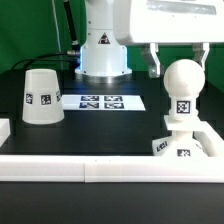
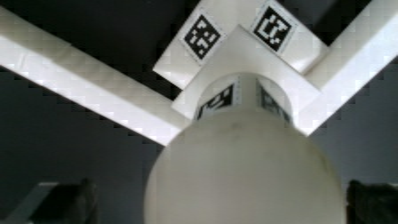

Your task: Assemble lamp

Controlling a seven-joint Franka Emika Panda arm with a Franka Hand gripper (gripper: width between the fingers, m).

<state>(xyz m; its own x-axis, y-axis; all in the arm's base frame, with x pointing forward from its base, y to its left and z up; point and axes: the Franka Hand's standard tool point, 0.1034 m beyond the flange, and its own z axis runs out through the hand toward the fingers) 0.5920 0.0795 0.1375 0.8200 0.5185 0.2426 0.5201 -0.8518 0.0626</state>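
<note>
A lamp in three matte white plastic parts sits on a black table [image 1: 110, 128], partly put together.

At the exterior view's right, the low blocky white base [image 1: 186, 149] rests close to the near edge. It carries black-and-white square tags on its sides. The ball-shaped white bulb [image 1: 181, 82] stands upright on top of the base, its short neck pointing down into it, with a square tag on the neck. In the wrist view the smooth rounded bulb [image 2: 240, 165] fills the near foreground, with the tagged neck and the base [image 2: 231, 35] beyond it.

The robot's two-finger gripper [image 1: 180, 70] hangs over the bulb with its jaws spread. One dark finger [image 1: 155, 62] stands on each side of the ball, and a gap shows beside at least one of them, so it grips nothing.

At the exterior view's left, well apart from the base, the white truncated-cone shade [image 1: 42, 97] stands alone with its wide end down, several tags on its side. Between shade and bulb, farther back, lies the marker board [image 1: 100, 101]. A white rail-like border block [image 1: 90, 166] runs along the near edge.
</note>
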